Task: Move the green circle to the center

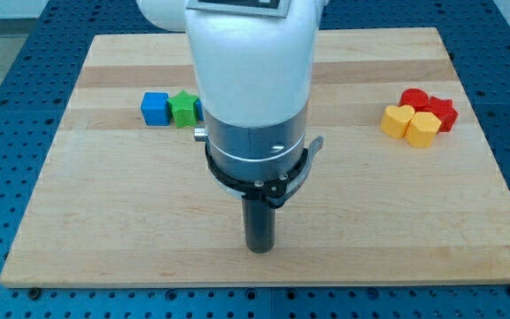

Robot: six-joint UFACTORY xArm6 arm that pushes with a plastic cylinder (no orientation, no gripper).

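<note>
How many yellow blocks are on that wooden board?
2, touching: one yellow block and another at the view's right, in front of the red blocks. The arm may hide others.

The table (104, 204) is pale wood, smooth and matt, with grain running in long bands. At its 9 and 3 o'clock edges shows a blue surface (7, 106) studded with dots. The blue cube (155, 108), green block (183, 109), two yellow blocks (409, 124) and two red blocks (428, 106) look like matt plastic. The arm's white housing (251, 62) looks like glossy plastic over a brushed grey metal collar (255, 146); my tip (260, 249) is a dark, matt rod.
</note>
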